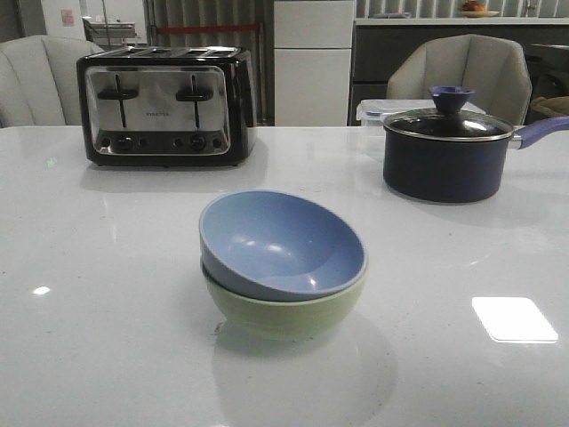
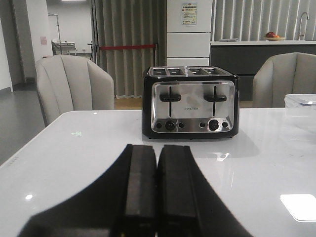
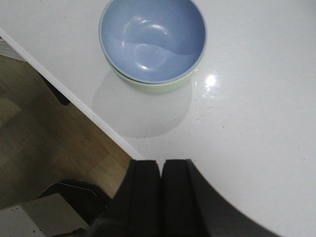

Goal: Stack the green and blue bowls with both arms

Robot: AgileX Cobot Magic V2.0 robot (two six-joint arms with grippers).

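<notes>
The dusty blue bowl sits nested inside the pale green bowl near the middle of the white table, tilted a little. The right wrist view shows the same stack from above, the blue bowl over a sliver of the green bowl. My right gripper is shut and empty, held back from the stack over the table's front edge. My left gripper is shut and empty above the left part of the table, facing the toaster. Neither gripper shows in the front view.
A black and chrome toaster stands at the back left, also in the left wrist view. A dark navy lidded saucepan stands at the back right, a clear plastic container behind it. The table's front edge borders wooden floor.
</notes>
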